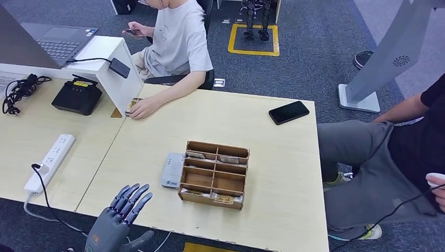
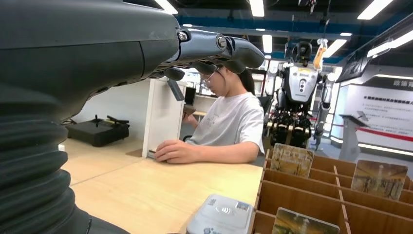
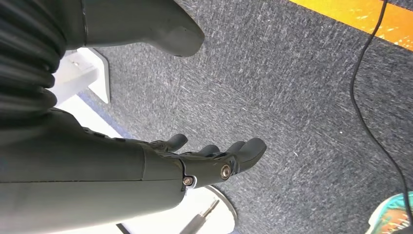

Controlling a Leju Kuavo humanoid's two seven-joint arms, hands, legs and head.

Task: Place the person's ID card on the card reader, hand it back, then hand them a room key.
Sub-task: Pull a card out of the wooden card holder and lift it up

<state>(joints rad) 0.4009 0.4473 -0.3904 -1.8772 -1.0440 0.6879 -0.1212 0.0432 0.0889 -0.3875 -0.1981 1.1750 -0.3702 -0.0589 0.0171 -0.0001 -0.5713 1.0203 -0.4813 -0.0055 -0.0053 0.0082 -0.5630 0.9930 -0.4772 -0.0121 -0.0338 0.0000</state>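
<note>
In the head view the left hand [image 1: 122, 212] hovers at seven o'clock over the surface [image 1: 157, 152], fingers spread and holding nothing, while the person's hand [image 1: 142, 107] covers the ID card [image 1: 131, 105] at eleven o'clock, beyond the card reader [image 1: 171, 170] and key box [image 1: 214, 174]. The left wrist view shows the reader just beside the box. In the right wrist view the right hand [image 3: 204, 158] hangs over carpet [image 3: 292, 97], fingers apart and holding nothing.

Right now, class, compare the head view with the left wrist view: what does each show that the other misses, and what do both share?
Head view alone: the black smartphone on the pale wooden table, the white power strip, the open grey laptop.

Left wrist view alone: the upper body of a white and black humanoid robot standing behind the seated person, under ceiling strip lights.

Both: the robot's left hand, the brown wooden divided card box, the flat grey card reader, the black desk terminal.
</note>
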